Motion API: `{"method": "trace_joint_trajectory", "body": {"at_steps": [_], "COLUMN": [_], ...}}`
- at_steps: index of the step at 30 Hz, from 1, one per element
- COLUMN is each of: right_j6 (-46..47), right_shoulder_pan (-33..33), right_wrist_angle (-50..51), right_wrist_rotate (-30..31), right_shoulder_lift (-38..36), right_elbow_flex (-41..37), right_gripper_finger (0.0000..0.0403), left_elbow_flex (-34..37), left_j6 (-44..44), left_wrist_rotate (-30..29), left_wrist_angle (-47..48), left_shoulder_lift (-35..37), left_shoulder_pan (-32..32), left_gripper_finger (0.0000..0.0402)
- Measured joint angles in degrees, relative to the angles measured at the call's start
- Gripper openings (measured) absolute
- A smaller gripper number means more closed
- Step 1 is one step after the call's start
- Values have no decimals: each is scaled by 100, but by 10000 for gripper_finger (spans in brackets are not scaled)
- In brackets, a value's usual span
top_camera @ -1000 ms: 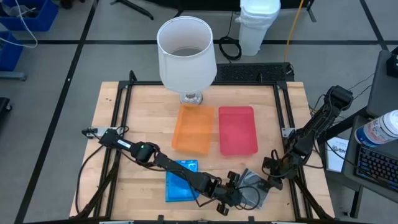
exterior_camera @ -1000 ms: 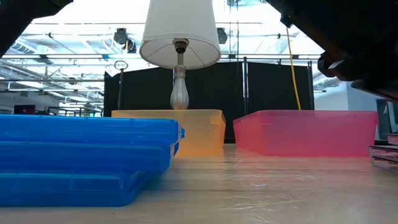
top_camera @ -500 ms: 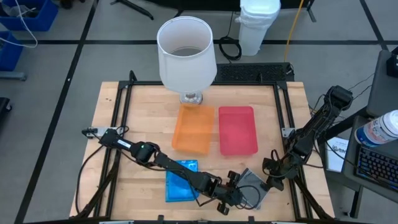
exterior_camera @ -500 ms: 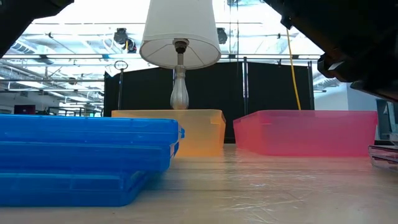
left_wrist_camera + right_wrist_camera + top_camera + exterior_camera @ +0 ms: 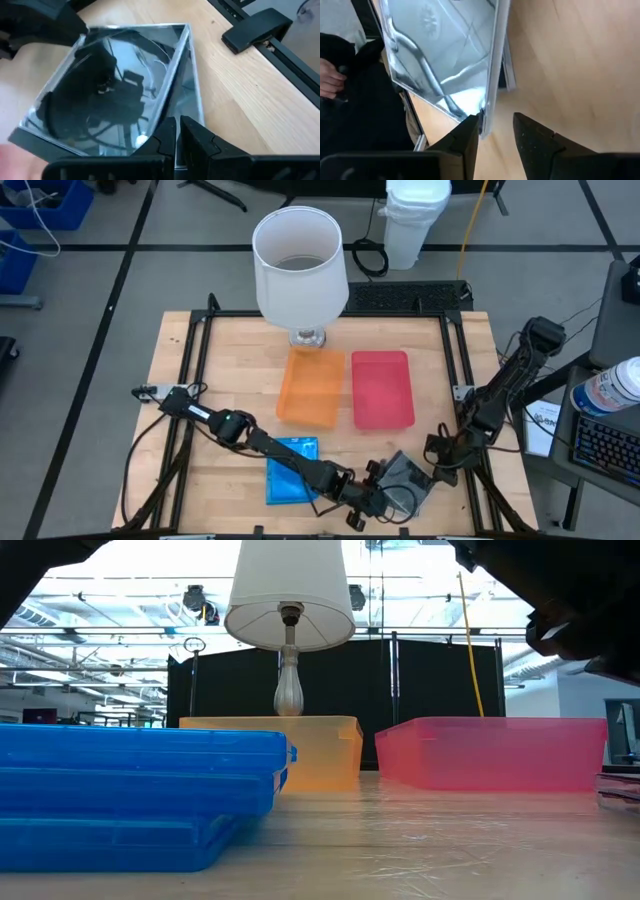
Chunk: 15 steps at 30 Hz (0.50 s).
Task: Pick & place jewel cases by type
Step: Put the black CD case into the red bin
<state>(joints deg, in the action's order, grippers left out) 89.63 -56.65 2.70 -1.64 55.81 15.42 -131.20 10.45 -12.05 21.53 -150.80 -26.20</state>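
You are lifting the clear jewel case (image 5: 405,477) at the table's five o'clock: left gripper is pinching its edge, right gripper part open beside it. Next, carry it trayward.

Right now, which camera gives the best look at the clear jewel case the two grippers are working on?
The left wrist view: the clear jewel case fills it, tilted. The right wrist view shows one edge. The high view shows it small. The low view shows only a sliver at the right border.
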Motion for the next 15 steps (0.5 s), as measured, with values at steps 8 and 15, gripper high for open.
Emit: {"method": "trace_joint_trajectory", "body": {"at_steps": [8, 15], "right_j6": [417, 423], "right_shoulder_pan": [-312, -314], "right_wrist_angle": [-122, -435], "right_wrist_rotate": [311, 307], "right_shoulder_lift": [4, 4], "right_elbow_flex": [0, -2], "right_gripper_finger": [130, 130], "left_elbow_flex": [0, 0], "left_j6": [-11, -29], "left_wrist_rotate": [5, 197], "left_wrist_angle": [-52, -66], "left_shoulder_lift": [0, 0], "left_shoulder_pan": [82, 194], "left_gripper_finger": [35, 35]}}
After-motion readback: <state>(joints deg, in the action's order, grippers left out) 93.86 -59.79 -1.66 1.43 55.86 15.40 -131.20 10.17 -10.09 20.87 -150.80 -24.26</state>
